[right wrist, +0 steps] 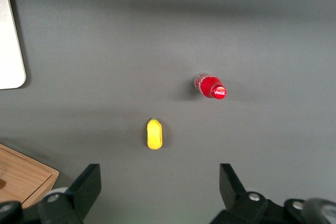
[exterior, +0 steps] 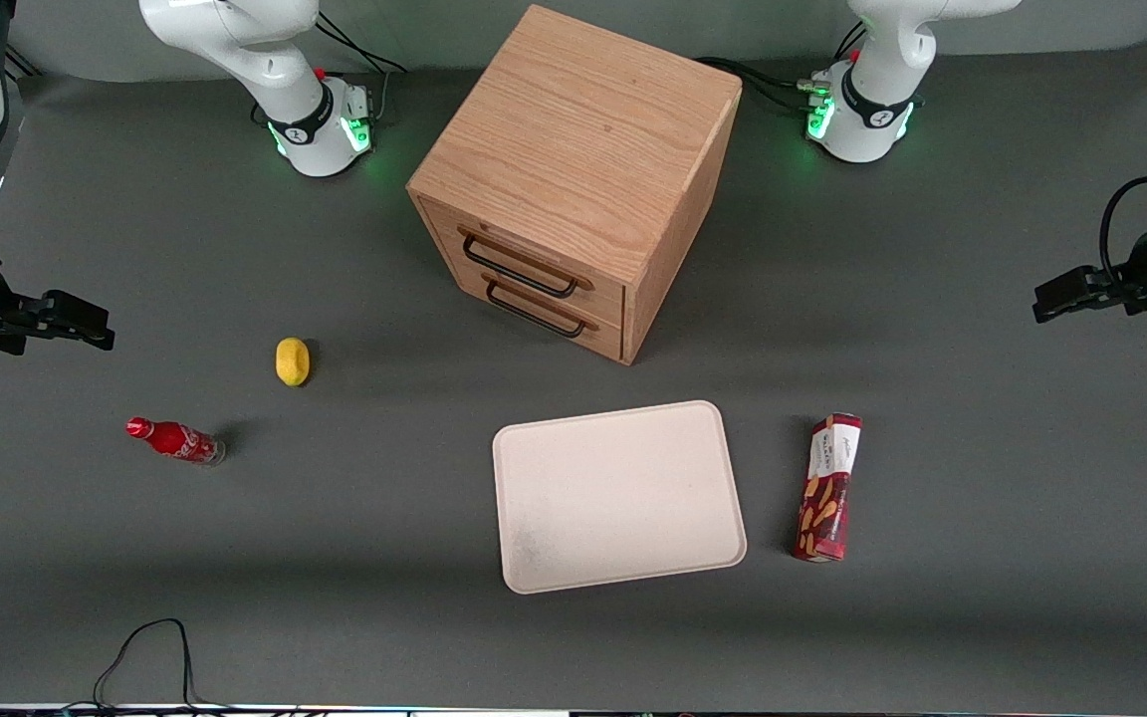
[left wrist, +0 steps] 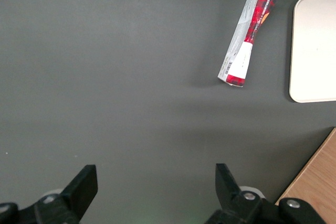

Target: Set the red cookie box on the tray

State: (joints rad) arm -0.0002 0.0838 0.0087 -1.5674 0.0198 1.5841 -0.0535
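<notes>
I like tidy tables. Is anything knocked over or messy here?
Nothing is spilled or broken. The long dark-red cookie box lies flat beside the cream-white tray. The left arm's gripper, fingers open, holds nothing.

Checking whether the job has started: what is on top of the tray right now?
Nothing: the tray shows only its bare cream surface. The red cookie box lies on the table beside it, apart. The pincer hangs open, above the table toward the working arm's end. What is under the tray is covered.

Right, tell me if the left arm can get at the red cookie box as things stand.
Probably yes. The red cookie box lies alone on the table beside the tray, with nothing on it. The left end effector, open, hovers toward the working arm's end, bare table between them.
</notes>
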